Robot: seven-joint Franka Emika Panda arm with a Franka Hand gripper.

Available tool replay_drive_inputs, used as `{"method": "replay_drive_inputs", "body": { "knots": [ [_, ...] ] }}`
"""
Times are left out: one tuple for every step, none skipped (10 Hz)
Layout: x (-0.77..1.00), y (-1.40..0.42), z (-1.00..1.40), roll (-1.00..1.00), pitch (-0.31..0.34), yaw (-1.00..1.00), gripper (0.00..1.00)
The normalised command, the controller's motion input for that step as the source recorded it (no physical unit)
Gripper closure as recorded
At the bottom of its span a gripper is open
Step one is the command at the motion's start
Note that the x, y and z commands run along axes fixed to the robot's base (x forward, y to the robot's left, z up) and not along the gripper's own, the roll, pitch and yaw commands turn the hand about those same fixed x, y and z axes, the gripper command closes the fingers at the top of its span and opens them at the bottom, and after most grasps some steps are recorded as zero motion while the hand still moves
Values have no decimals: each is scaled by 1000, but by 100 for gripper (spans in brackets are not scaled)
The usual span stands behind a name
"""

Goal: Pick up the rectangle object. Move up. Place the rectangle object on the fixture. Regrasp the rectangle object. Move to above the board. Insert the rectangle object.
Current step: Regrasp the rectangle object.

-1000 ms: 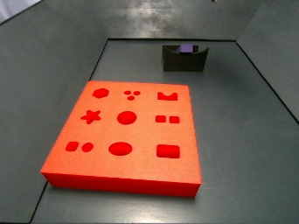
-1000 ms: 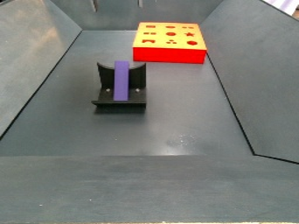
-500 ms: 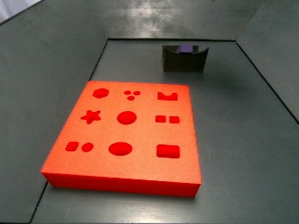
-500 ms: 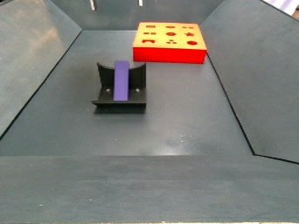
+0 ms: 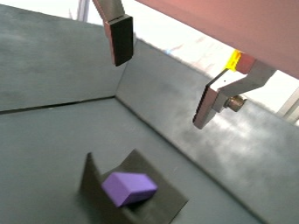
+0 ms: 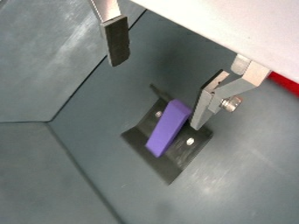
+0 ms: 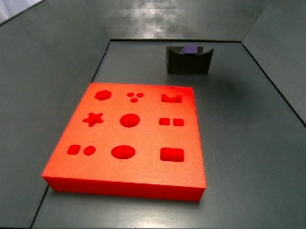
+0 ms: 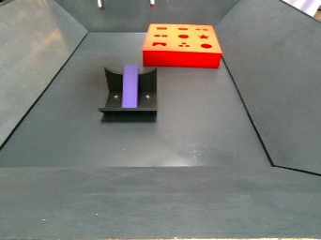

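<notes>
The purple rectangle object (image 8: pixel 130 86) lies along the notch of the dark fixture (image 8: pixel 128 112), near the middle of the grey floor. It shows as a small purple end on the fixture (image 7: pixel 188 63) in a side view (image 7: pixel 189 50). My gripper (image 6: pixel 160 94) is open and empty, high above the rectangle object (image 6: pixel 170 129) and the fixture (image 6: pixel 177 163). In a wrist view the gripper (image 5: pixel 159 92) has its fingers wide apart, and the rectangle object (image 5: pixel 128 187) sits in the fixture (image 5: pixel 96 174) below. The red board (image 7: pixel 131 134) with shaped recesses lies flat apart from the fixture, also in a side view (image 8: pixel 182 43).
Sloping grey walls enclose the floor on all sides in both side views. A strip of the red board's edge (image 6: pixel 286 80) shows behind one finger in a wrist view.
</notes>
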Motion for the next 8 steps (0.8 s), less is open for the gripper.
{"method": "replay_drive_inputs", "body": {
  "knots": [
    [97,-34,-15,1000,129,74,0],
    [102,-37,-17,1000,155,92,0],
    [103,-41,-16,1000,185,132,0],
    [105,-42,-21,969,194,156,0],
    [104,-44,-17,728,166,182,0],
    [105,-47,-19,545,141,199,0],
    [104,-40,-18,314,105,211,0],
    [95,-28,-9,215,70,209,0]
  ]
}}
